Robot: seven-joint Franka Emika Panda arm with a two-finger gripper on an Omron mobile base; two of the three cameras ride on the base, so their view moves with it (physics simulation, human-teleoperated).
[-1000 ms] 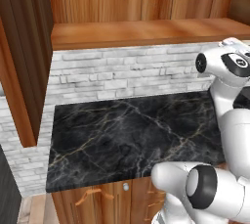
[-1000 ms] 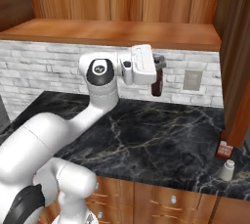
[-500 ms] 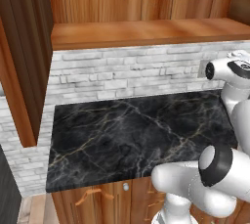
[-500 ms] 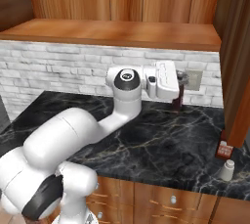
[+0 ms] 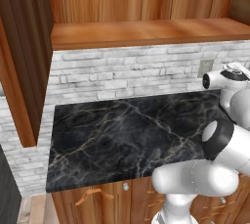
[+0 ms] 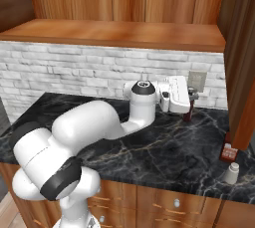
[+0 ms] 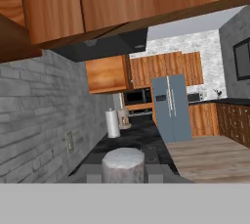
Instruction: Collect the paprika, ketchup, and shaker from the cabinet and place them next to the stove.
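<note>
right base view | tool [image 6: 191,103] clamped on slim dark brown narrow-necked ketchup bottle [image 6: 188,114], just above black marble counter [image 6: 164,147] | small pale shaker [image 6: 231,173] at counter's right edge

The black marble tabletop [image 6: 164,157] carries the paprika [image 6: 228,152] and the shaker [image 6: 231,173] near its right end.

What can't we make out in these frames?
- Tool contact: in the right base view the white hand body hides the fingers, so the grip on the dark bottle is unclear.
- Dark bottle: the tool covers its upper part; the hand view gives a pale cap, no label.
- Red jar: right base view, partly behind the cabinet side, too small to identify.
- Shaker: tiny, no detail.
</note>
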